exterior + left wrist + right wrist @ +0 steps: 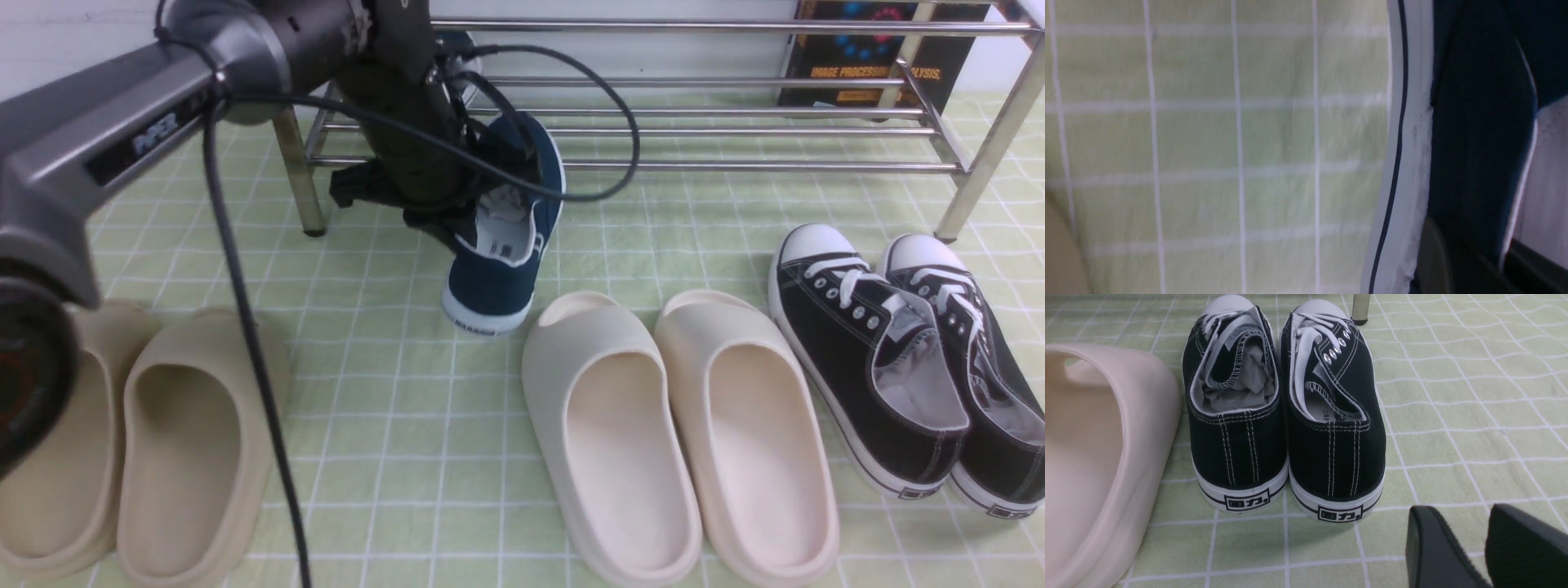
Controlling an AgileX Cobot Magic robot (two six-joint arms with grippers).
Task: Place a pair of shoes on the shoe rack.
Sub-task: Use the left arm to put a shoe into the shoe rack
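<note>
Surface: a green checked cloth point(392, 408) with white grid lines lies under everything.
Nearest, left: a pair of tan slides point(188, 441), side by side, toes pointing away.
Nearest, centre: a pair of cream slides point(678, 441), touching each other, toes pointing away.
Nearest, right: a pair of black lace-up sneakers point(890, 359) with white toe caps, side by side, just beside the cream pair.
Right pincer point(1470, 547): seen only from its own wrist camera. It hangs low behind the heels of the black sneakers, its two black fingers spread with nothing between them.
Left arm point(98, 139): a grey arm reaches in from the left and bends down in front of the rack, with a black cable point(245, 343) trailing from it.
Left pincer point(469, 219): pressed together on the collar of the navy shoe; the wrist camera shows the shoe's blue side wall between the fingers.
Navy shoe point(498, 278): centre, behind the slides. It is tilted, with its heel low near the cloth and its toe raised toward the rack's lower bars. Whether the heel touches the cloth cannot be told.
Shoe rack point(735, 167): shiny metal tubes across the back, standing on the cloth, narrower than the row of shoes.
Farthest: a dark book point(865, 73) stands behind the rack's right end.
</note>
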